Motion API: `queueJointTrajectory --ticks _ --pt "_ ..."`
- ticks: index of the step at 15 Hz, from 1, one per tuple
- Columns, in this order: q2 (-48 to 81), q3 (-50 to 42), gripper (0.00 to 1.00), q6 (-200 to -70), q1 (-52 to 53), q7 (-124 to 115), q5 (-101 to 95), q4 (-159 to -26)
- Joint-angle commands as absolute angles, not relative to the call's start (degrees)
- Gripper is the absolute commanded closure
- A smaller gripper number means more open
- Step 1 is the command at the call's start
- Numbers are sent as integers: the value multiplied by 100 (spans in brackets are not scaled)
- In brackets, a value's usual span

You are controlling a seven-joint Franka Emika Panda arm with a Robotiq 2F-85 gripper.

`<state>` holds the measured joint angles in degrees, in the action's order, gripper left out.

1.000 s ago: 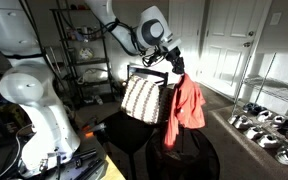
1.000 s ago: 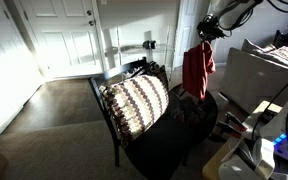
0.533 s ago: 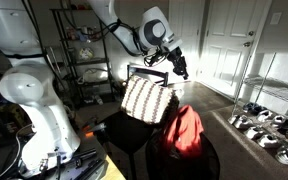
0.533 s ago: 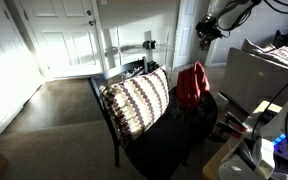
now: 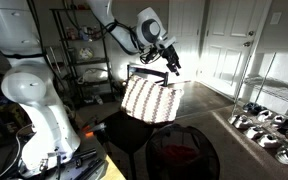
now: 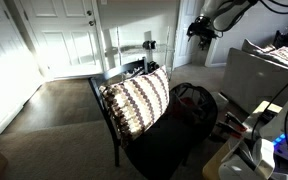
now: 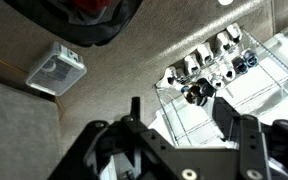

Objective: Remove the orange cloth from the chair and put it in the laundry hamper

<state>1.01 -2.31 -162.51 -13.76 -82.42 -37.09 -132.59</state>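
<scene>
— Where do we stand with the orange cloth (image 7: 96,6)?

— We see it inside the laundry hamper (image 5: 210,158), a red heap against the black lining. Nothing orange hangs on the chair (image 5: 149,100); only a striped pillow shows.

— And the claw (image 5: 172,64)?

— It hangs high above the hamper, near the top of the chair back. In the wrist view its jaws stand wide apart with nothing between them, so we call it empty and spread.

— So which step are we in?

— We judge the drop as done and the task as nearly finished. What is left is to lift clear and check that no corner of the fabric trails over the rim. In both exterior views we find none, though the hamper's inside is dark and partly hidden.

— Which way does the cloth point? Can we name a long axis?

— Hardly. It lies crumpled in a lump, not stretched out, so we cannot tell any clear direction. In the wrist view only its edge shows at the top of the picture.

— If we had to pick it up again?

— We would come straight down over the heap and pinch its highest fold.
</scene>
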Motion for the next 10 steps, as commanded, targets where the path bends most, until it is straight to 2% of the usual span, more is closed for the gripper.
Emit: queueJointTrajectory --ticks 1,2,3,4,10 --pt "-99 113 1 -16312 -1020 -8130 -3986 -13545" --pt "-99 230 0 -16266 -899 -7951 -3822 -13569" --pt "80 93 7 -16249 -1019 -8209 -3873 -13355" --pt "79 187 1 -16244 -909 -8204 -3872 -13385" --pt "71 211 0 -16242 -851 -8142 -3872 -13416"
